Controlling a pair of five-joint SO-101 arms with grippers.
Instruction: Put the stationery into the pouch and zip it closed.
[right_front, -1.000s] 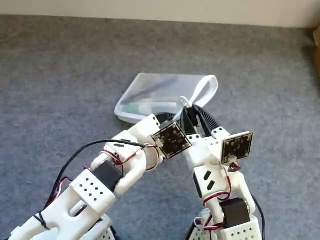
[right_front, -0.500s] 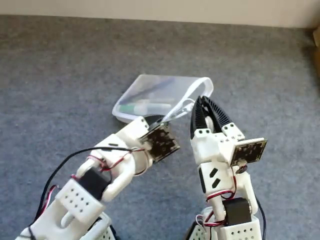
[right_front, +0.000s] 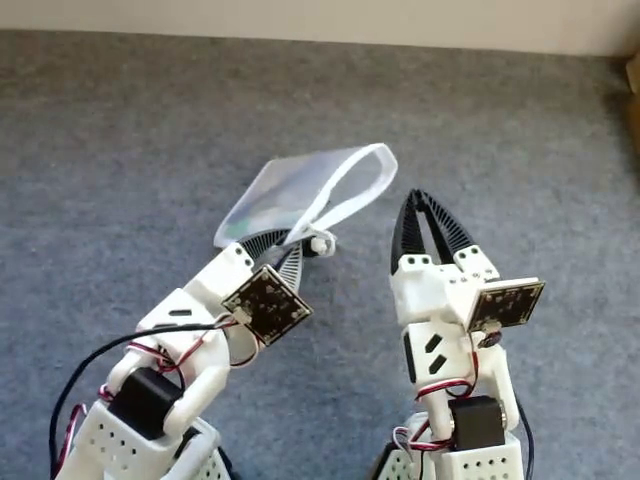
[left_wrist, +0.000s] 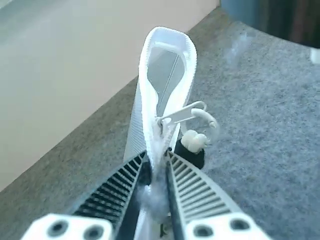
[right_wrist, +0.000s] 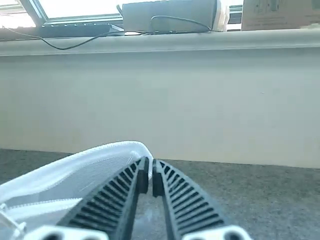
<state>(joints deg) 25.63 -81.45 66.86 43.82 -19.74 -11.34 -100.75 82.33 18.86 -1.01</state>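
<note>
Grey carpeted floor (right_front: 120, 150); left gripper (left_wrist: 156, 162) clamped on the pouch (right_front: 285, 185) by its edge, right gripper (right_front: 413, 198) closed, empty. Hold the pouch taut and pinch the zipper pull (left_wrist: 182, 114) squarely with your right.

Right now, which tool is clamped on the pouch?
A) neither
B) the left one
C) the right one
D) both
B: the left tool is shut on the zipper edge of the pouch, while the right tool stands shut and apart from it.
</note>
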